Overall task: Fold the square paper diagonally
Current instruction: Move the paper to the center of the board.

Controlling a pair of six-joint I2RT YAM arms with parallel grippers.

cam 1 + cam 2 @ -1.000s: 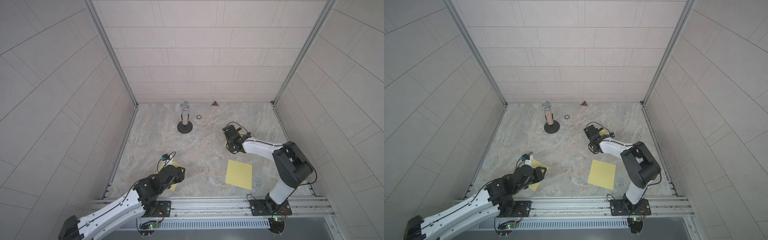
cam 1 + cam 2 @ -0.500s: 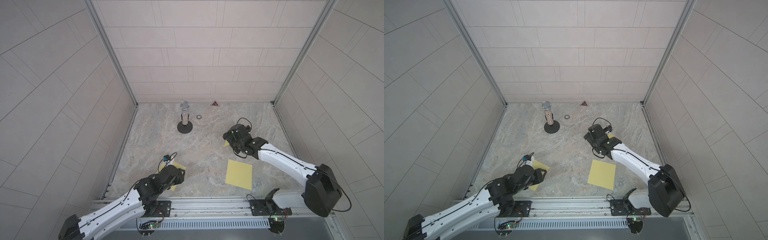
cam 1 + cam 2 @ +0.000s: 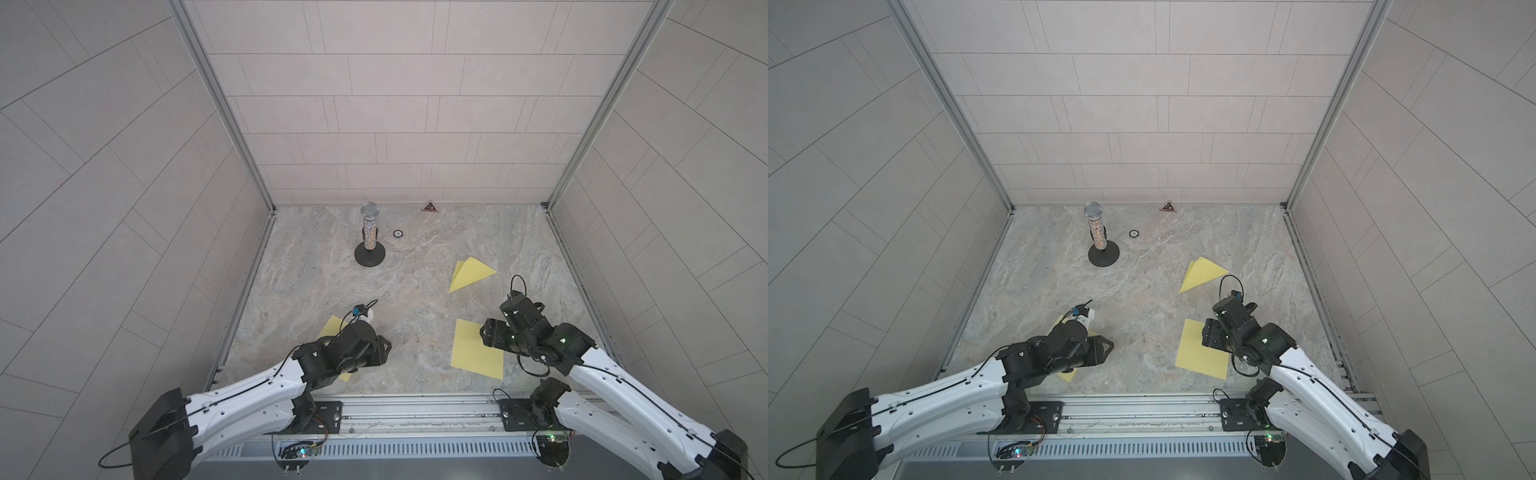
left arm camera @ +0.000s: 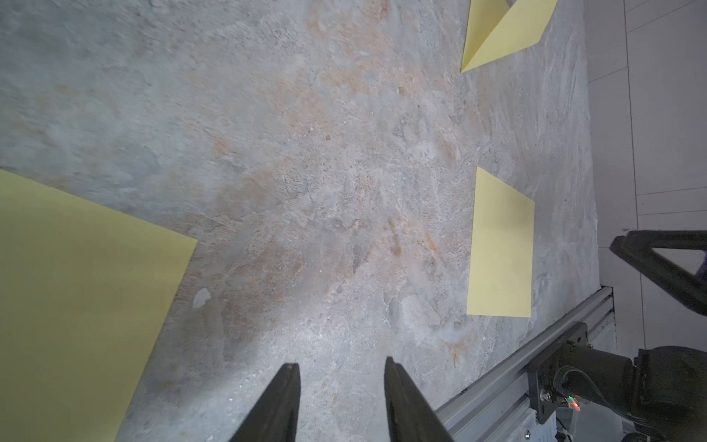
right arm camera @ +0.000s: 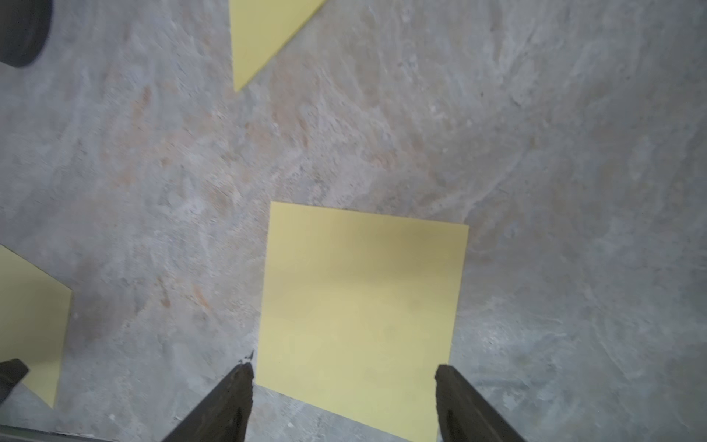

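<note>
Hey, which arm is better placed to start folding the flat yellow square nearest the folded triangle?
Right. The right claw hangs open directly over that square paper, which shows between its jaws in the wrist view. The left claw points at bare table, well away.
</note>
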